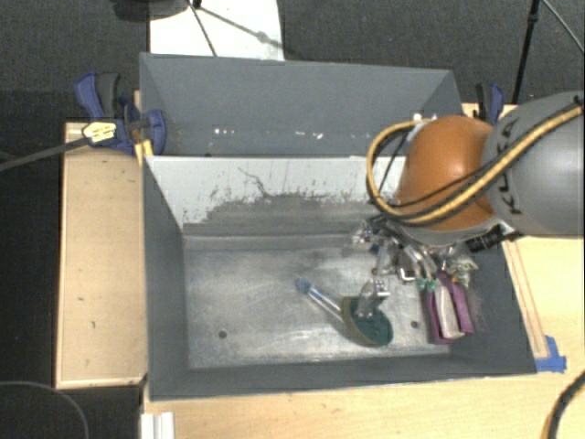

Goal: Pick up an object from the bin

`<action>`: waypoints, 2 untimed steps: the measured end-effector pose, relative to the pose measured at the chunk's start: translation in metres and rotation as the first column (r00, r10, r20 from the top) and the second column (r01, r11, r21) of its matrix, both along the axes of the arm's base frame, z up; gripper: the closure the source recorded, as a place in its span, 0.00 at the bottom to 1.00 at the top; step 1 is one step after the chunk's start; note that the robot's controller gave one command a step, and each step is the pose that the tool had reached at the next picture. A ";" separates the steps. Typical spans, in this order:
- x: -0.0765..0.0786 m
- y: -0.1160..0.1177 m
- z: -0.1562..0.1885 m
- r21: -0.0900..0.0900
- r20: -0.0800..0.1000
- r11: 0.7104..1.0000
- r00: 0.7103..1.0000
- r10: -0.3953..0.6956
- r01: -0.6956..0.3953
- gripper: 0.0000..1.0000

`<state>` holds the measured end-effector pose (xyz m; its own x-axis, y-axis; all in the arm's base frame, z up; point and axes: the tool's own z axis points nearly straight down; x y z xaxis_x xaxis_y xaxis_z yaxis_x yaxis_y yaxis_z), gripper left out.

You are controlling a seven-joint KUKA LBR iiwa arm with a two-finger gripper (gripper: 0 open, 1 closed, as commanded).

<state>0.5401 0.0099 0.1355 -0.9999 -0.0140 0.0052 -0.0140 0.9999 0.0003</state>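
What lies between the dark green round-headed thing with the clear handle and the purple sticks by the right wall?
Nothing: in the camera view only bare bin floor separates the green round-headed thing from the purple sticks.

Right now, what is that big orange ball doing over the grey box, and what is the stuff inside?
The orange ball is a cover on a robot arm, which reaches in from the right. One camera looks down from above. At the arm's end is a gripper, a claw for picking things up. The grey box is a bin. On its floor lie a green round thing, a clear stick with a blue tip beside it, and purple and pink things near the right wall. The gripper hangs over the green round thing. I cannot tell if it holds anything.
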 end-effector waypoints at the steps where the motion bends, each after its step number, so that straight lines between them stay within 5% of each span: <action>1: -0.012 -0.010 -0.053 0.008 -0.005 0.993 0.993 -0.116 0.116 0.00; 2: -0.013 -0.012 -0.053 0.004 -0.007 0.993 0.993 -0.115 0.115 1.00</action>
<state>0.5267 -0.0018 0.0824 -0.9949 0.1005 0.0125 0.1006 0.9949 0.0043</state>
